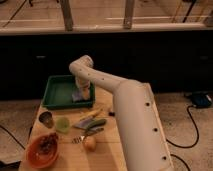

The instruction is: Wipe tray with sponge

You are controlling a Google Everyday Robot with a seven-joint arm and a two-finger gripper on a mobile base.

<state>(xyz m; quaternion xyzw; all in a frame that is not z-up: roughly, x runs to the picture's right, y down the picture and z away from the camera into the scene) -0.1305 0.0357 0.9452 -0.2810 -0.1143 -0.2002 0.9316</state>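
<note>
Item: 1 gripper (83,91), set low in the right end of the tray (59,91), on the sponge (78,96), presumably pressing it for wiping; whether it is clamped cannot be told.

Tray (60,104) green plastic, smooth, faint sheen on walls. Sponge (77,96) pale, matt, soft-looking. Gripper (83,92) down inside tray at right end, on sponge. Arm (132,115) white shell, smooth, glossy. Table (75,162) light wood, matt. Bowl (30,158) orange, shiny plastic. Small cup (46,119) dull metal
</note>
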